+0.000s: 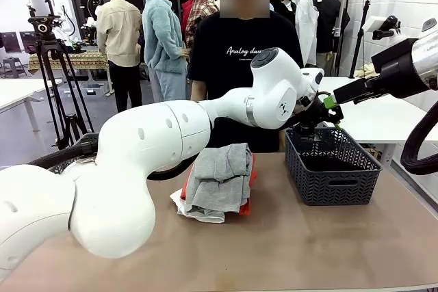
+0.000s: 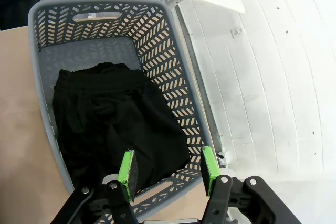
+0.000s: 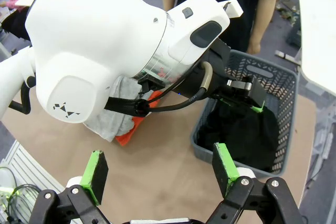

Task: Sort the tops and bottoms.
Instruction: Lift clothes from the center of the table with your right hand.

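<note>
We see the left gripper [image 2: 167, 156] released: jaws spread, green pads [image 2: 126, 174] bare, nothing btwn them. Straight below it, w/ clear air in btwn, sits the grey basket [image 2: 168, 72]. Its near rim runs just under both fingertips. A black garment [image 2: 110, 119] w/ a gathered waistband lies crumpled on the basket floor, below and ahead of the fingers and not touching them.

The right gripper [image 3: 158, 153] is open too, at approx full spread and empty, hanging high over the table [image 3: 157, 182]. Ahead of it and lower down, the left arm [image 3: 94, 35] crosses toward the basket. The basket itself lies ahead and off to one side of this gripper's fingers, black garment visible inside.

The tops are in one pile on the table, beside the basket but apart from it. That's well back from the left gripper, under that arm's forearm. The light grey top [image 1: 219, 176] lies uppermost, the orange top [image 1: 252, 169] peeks out at the edges, and the white top [image 1: 202, 215] is at the bottom. From the right gripper the pile is ahead, partly hidden behind the left arm.

A person [image 1: 236, 59] in a black T-shirt stands beyond the table's far edge, behind the left gripper.
</note>
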Action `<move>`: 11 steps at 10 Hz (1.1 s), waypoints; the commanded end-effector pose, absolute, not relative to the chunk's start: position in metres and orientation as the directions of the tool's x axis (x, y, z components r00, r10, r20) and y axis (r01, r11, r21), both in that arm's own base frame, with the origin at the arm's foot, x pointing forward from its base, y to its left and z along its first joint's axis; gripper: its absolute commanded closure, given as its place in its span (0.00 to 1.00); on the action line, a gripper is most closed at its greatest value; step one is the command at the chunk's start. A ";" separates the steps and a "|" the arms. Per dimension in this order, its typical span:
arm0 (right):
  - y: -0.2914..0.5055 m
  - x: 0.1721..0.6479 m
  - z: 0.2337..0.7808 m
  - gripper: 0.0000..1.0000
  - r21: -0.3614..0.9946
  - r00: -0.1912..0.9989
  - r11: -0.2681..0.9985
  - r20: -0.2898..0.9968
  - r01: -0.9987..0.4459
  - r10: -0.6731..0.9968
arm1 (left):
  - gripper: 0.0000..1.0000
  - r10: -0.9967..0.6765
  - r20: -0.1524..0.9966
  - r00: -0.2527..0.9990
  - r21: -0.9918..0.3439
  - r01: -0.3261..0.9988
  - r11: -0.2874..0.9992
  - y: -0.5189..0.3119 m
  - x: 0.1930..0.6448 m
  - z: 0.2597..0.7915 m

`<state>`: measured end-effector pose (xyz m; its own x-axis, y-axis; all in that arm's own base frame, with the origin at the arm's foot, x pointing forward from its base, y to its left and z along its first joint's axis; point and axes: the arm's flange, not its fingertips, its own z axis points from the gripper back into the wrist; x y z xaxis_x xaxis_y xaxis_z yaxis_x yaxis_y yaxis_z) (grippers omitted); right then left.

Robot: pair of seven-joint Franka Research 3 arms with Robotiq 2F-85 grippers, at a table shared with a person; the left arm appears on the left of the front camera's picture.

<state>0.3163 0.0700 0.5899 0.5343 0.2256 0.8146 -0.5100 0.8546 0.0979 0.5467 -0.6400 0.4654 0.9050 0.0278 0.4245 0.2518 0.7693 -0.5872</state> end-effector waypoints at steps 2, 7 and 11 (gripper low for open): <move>0.070 0.318 0.588 0.00 0.120 0.538 0.848 0.816 -0.517 0.212 | 0.36 0.044 0.443 0.895 -0.444 0.176 0.879 -0.602 0.525 0.490; 0.070 0.318 0.588 0.00 0.120 0.538 0.848 0.816 -0.517 0.212 | 0.36 0.024 0.327 0.945 -0.226 0.053 0.973 -0.505 0.471 0.536; 0.070 0.318 0.588 0.00 0.120 0.538 0.848 0.816 -0.517 0.212 | 0.36 0.111 0.218 0.970 -0.248 -0.055 0.967 -0.431 0.400 0.538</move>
